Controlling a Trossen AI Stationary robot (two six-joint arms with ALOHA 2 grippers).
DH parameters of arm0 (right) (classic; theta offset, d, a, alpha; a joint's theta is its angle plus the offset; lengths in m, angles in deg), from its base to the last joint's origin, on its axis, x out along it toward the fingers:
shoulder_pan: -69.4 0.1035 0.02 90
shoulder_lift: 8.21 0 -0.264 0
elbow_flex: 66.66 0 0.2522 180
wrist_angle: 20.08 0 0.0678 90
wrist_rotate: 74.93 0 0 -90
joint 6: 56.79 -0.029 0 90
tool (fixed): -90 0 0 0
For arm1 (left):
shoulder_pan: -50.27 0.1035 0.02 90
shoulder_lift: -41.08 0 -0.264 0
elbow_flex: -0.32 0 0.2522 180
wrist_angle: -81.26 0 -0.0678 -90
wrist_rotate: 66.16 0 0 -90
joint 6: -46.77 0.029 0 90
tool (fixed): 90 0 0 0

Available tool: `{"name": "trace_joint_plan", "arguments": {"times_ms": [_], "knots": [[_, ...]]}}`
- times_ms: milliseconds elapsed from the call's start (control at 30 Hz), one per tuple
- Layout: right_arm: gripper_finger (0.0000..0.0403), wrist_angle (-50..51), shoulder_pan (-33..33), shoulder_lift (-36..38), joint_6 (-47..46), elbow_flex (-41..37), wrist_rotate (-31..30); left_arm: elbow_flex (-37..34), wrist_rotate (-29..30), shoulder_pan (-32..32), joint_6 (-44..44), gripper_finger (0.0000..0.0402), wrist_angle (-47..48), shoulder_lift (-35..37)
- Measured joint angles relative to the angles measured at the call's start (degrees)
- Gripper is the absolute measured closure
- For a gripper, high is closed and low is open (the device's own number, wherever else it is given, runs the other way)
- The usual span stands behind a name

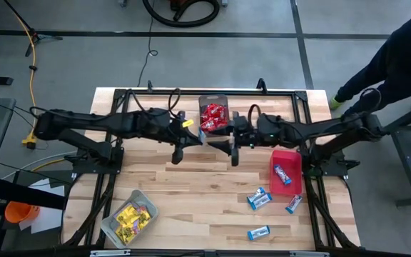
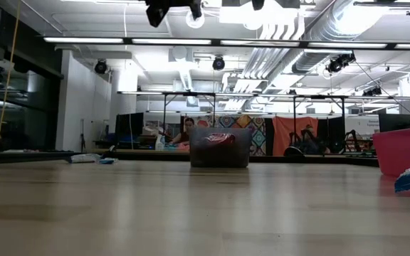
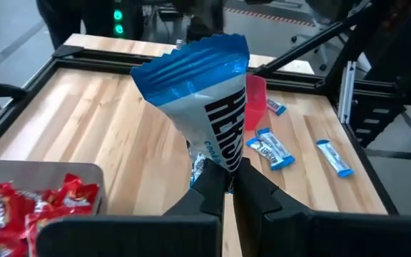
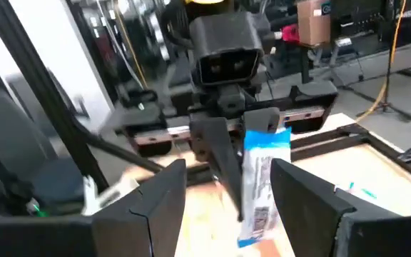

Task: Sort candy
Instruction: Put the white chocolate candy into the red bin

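My left gripper (image 3: 230, 182) is raised over the table's middle (image 1: 200, 137) and is shut on one blue-and-white candy (image 3: 205, 93). My right gripper (image 4: 230, 207) faces it from the table's right side (image 1: 218, 141) and is open. In the right wrist view the candy (image 4: 262, 178) shows between its two fingers without touching either. More blue-and-white candy (image 1: 260, 198) lies loose on the near right of the table. Red candy fills the dark mesh bin (image 1: 212, 114), yellow candy the clear grey bin (image 1: 128, 218), and one blue-and-white packet lies in the red bin (image 1: 285, 171). My left gripper pinches the candy's one short end (image 3: 223, 163) between its two fingers (image 3: 209, 189). The fingers come from the table's left, slanting a little downward, and lie across the packet. The packet sticks up from the fingertips, lifted clear of the table, its crimped free end (image 3: 191, 53) uppermost.
The mesh bin (image 2: 219, 148) stands at the far middle, the red bin (image 2: 404, 149) at the right, the grey bin at the near left corner. A dark frame (image 1: 120, 100) edges the table. A person (image 1: 391, 57) stands beyond the far right corner.
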Motion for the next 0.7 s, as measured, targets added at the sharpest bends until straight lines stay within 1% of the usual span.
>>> {"name": "trace_joint_plan", "arguments": {"times_ms": [167, 300, 433, 533, 700], "knots": [[0.0204, 10.3, 0.0, -4.0, 3.9, 7.4, 0.0, 0.0, -0.2, -0.9, 0.0, 0.0401, -0.5, -0.5], [0.0204, 14.8, 0.0, -6.6, 4.0, 10.8, 0.0, 0.0, 0.0, -1.1, 0.0, 0.0401, -0.5, -0.4], [0.0204, 14.6, 0.0, -8.2, 3.8, 11.8, -0.8, 0.0, 0.0, -1.1, 0.0, 0.0401, -0.3, -0.4], [0.0204, 14.5, 0.0, -8.4, 3.4, 12.0, -3.8, 0.0, 0.1, -1.1, 0.0, 0.0401, -0.5, -0.4], [0.0204, 14.8, -0.1, -8.4, 2.4, 12.0, -6.9, 0.0, 0.0, -1.1, 0.0, 0.0401, -0.6, -0.4]]}}
